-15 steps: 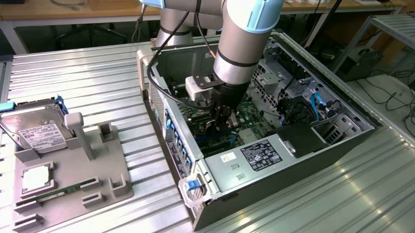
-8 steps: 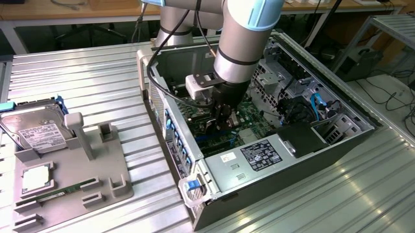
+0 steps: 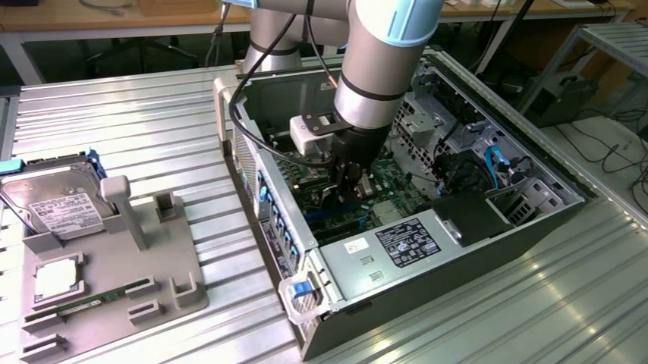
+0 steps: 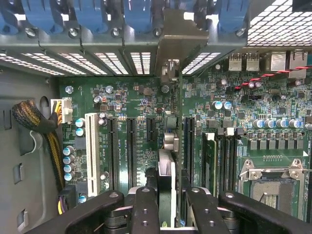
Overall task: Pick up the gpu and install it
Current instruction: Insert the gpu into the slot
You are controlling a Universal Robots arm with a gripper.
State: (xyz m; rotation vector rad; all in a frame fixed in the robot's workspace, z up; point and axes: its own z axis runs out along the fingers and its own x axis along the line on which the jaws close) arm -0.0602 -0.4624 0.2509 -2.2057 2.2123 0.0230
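Install step in hand. Tool [image 4: 165, 207] at frame bottom centre, jaws narrow, clamped on gpu [image 4: 166, 146] edge-on above motherboard [image 4: 229, 117] slots inside case [image 3: 405, 250]. Next move called for slot alignment, straight press.

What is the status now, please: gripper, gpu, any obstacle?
Gripper shut on gpu, inside the computer case. Card edge-on over motherboard slots. No obstacle seen.

The worktop [image 3: 121, 114] is ribbed bare metal with a dull shine, and the computer case [image 3: 567, 199] looks like matt grey sheet steel. Pincer [image 4: 166, 207] fingers are matt black plastic, gpu [image 4: 168, 141] edge between them looks metallic.
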